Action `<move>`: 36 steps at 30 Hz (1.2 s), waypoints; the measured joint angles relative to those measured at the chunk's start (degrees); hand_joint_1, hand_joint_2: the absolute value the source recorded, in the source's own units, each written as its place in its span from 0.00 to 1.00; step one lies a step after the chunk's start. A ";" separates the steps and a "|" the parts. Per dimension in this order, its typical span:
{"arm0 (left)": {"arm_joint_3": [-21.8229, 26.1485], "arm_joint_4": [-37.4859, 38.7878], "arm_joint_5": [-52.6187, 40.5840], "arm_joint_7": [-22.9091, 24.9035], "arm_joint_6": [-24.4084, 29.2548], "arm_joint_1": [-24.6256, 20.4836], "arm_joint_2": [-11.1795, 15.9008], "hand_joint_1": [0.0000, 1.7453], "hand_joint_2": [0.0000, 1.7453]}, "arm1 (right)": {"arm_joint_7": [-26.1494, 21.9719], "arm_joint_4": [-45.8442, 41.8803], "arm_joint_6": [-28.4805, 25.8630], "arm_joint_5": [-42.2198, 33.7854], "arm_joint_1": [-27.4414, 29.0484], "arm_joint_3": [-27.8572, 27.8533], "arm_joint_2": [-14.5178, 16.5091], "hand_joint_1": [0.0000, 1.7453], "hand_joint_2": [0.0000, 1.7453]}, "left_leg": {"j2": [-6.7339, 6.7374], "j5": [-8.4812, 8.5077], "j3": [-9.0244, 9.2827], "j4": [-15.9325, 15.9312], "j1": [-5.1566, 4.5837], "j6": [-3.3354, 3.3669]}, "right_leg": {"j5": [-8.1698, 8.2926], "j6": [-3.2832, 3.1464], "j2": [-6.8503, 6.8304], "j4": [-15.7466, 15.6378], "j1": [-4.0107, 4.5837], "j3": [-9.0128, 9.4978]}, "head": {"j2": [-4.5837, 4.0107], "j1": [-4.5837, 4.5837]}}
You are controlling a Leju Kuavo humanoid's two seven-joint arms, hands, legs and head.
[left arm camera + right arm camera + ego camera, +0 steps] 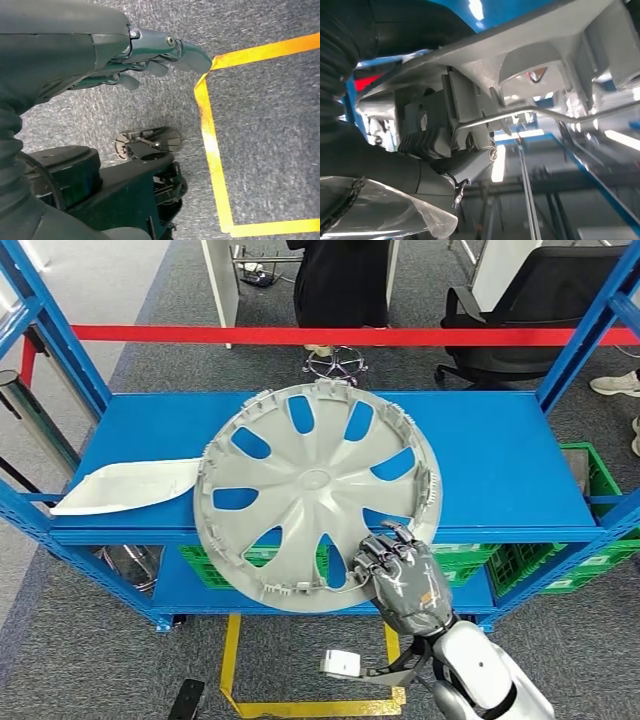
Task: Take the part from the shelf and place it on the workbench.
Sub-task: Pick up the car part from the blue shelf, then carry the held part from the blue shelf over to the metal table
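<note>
The grey hubcap (317,495) lies on the top board of the blue shelf (498,465), its near edge jutting out over the front lip. The right hand (400,575) grips that near rim: its fingers (381,552) curl over the top face of the hubcap just beside one spoke opening, and in the right wrist view the thumb (471,165) presses up against the ribbed underside of the rim, next to the wire ring (546,112). Well away from those fingers, at the far side of the hubcap, a white plastic panel (124,488) rests on the same board. The left hand (151,55) hangs over grey carpet near yellow floor tape (211,145), fingers stretched out and empty.
</note>
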 joint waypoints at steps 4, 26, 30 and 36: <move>1.11 -0.02 0.77 -2.73 -1.06 0.13 0.02 0.00 1.00 | 0.29 -4.99 -5.52 1.13 4.85 0.00 -1.11 1.00 1.00 | -0.14 -0.07 -0.05 0.17 -0.10 0.10 | 0.04 0.07 -0.24 -0.12 -0.10 0.06 | 0.00 0.02; 4.22 -0.02 -0.04 -6.81 5.19 1.56 -1.43 0.00 1.00 | -16.20 -16.26 -16.72 -13.21 24.97 -9.74 8.25 1.00 1.00 | -0.70 2.87 -1.36 -0.54 0.17 -0.48 | -1.66 0.35 2.51 -0.64 -0.41 3.18 | 0.00 0.06; 4.35 0.00 -0.26 -6.15 6.23 2.12 -1.45 0.00 1.00 | -17.71 -16.07 -16.73 -18.46 26.47 -10.34 9.44 1.00 1.00 | -0.58 -2.17 -2.92 4.01 0.59 -1.93 | -0.38 -1.45 1.82 -0.66 -0.57 1.66 | 0.00 -0.04; 4.57 0.00 -0.56 -5.17 7.27 2.36 -1.49 0.00 1.00 | -18.25 -14.73 -16.72 -25.67 28.07 -10.38 9.84 1.00 1.00 | -0.07 -5.57 -0.20 10.29 0.80 -2.26 | 1.73 -2.00 -0.06 -0.02 -0.07 -1.57 | 0.00 -0.10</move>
